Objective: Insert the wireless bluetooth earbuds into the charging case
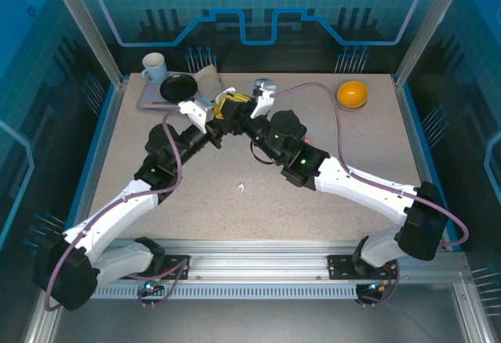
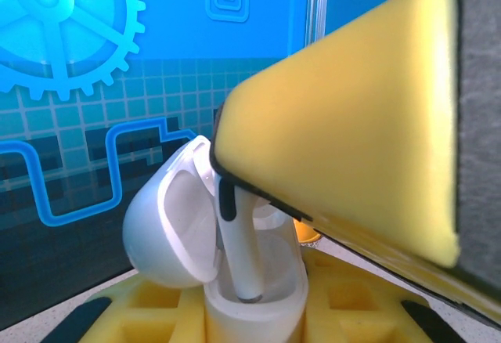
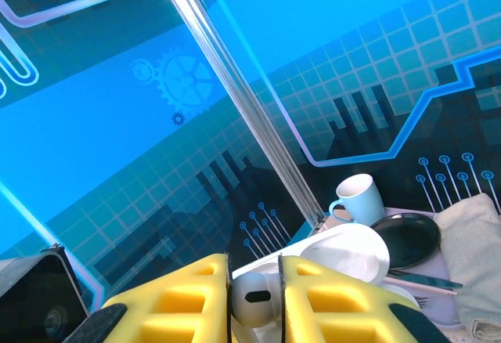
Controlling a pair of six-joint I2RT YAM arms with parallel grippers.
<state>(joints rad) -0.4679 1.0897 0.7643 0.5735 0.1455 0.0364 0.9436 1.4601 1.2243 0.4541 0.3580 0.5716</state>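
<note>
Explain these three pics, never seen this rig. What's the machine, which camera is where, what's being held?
The machine is two robot arms bolted to the near edge of a table. The overhead picture looks down from above and behind them. The other two come from a camera on each wrist, looking past its own yellow-padded claw.

The left claw grips an open white charging case. The right claw pinches a white earbud, whose stem reaches down into the case.

On the table lie a mug, a black plate, an orange bowl and a white speck, probably another earbud.
</note>
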